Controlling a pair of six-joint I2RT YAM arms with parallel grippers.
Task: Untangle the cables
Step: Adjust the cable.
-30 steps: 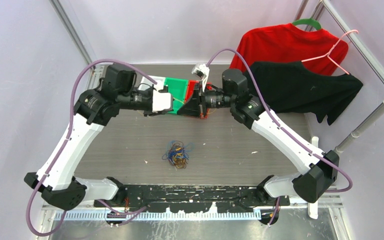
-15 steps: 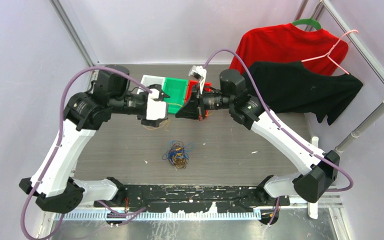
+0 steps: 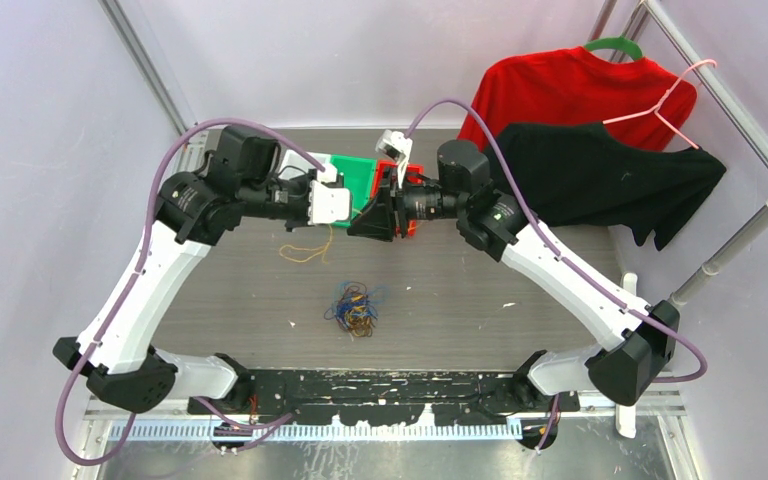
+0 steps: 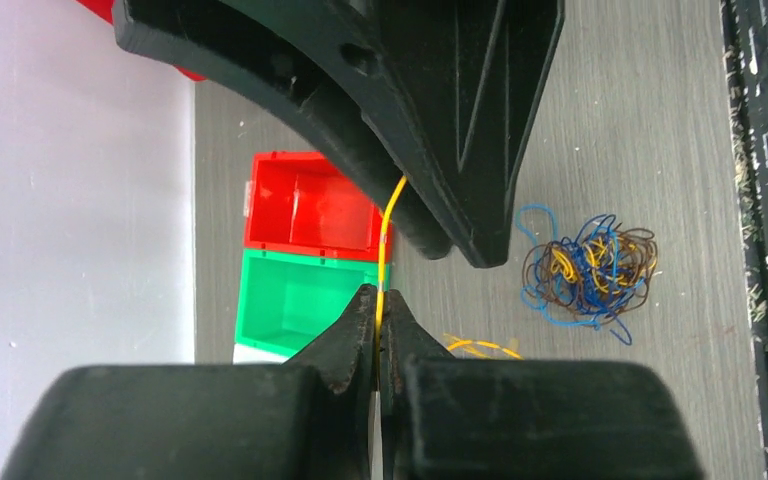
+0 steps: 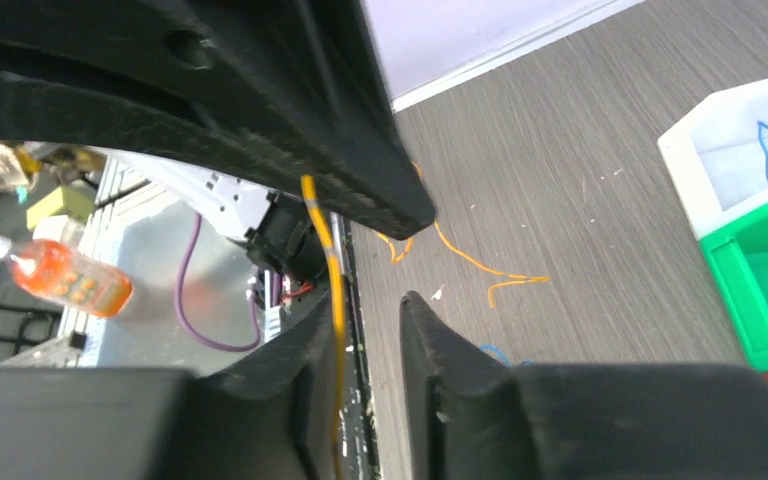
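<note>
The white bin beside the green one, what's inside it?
A thin blue cable lies in the white bin. The wrist picture cuts off part of it, and from above the left gripper mostly covers it.

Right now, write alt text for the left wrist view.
The left gripper, fingers shut, pinches a yellow cable running to the right gripper. A clump of cables lies on the table near a red bin and a green bin.

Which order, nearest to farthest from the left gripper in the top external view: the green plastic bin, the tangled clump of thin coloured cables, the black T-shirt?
1. The green plastic bin: right beside the left gripper, on its far side.
2. The tangled clump of thin coloured cables: mid-table, toward the arm bases.
3. The black T-shirt: far off at the right.
</note>
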